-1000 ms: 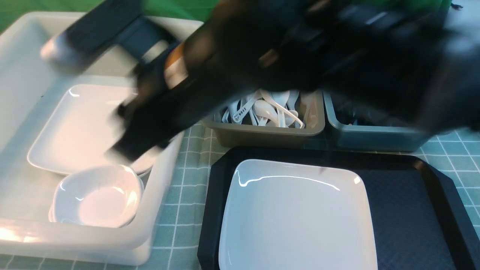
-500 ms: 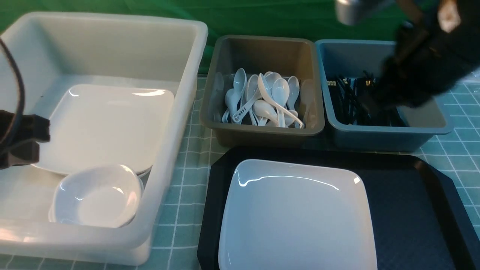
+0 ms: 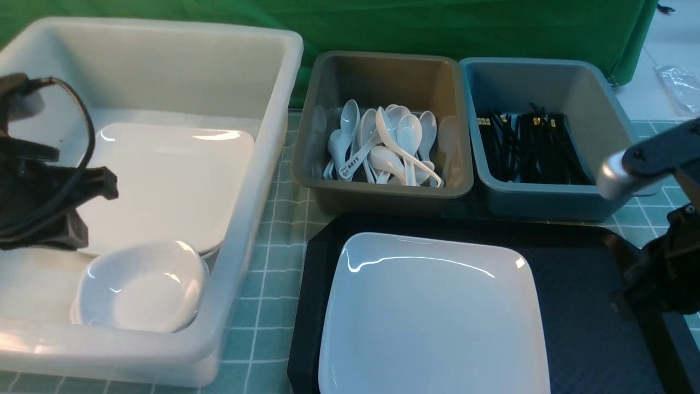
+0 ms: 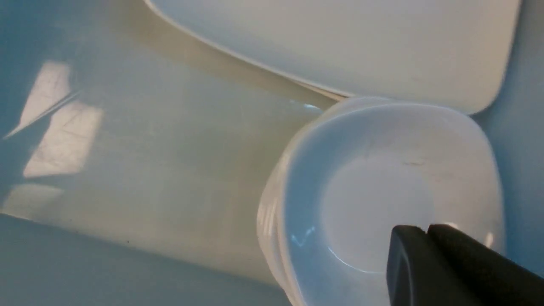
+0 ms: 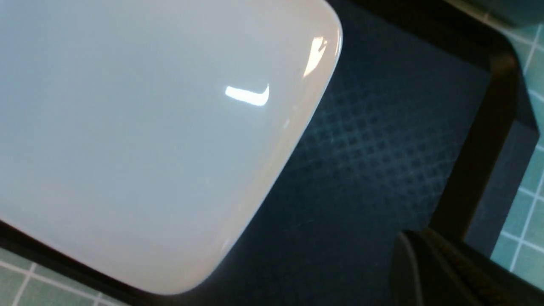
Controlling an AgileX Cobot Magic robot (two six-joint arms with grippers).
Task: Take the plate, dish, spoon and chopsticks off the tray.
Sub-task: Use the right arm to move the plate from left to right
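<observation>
Back from the white tub left of the tray (image 3: pixel 590 328) to the tray's right edge, right gripper (image 5: pixel 420 255) now squeezed shut on nothing (left gripper (image 4: pixel 427 238) pinched shut too, left of the tray), leaving only the big plate (image 3: pixel 432 317) still on the tray.

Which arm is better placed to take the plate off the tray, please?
Probably the right arm. The right fingers, shut, hang over the tray beside the plate; the left fingers, also shut, hang over the small dish in the white tub, away from the tray.
</observation>
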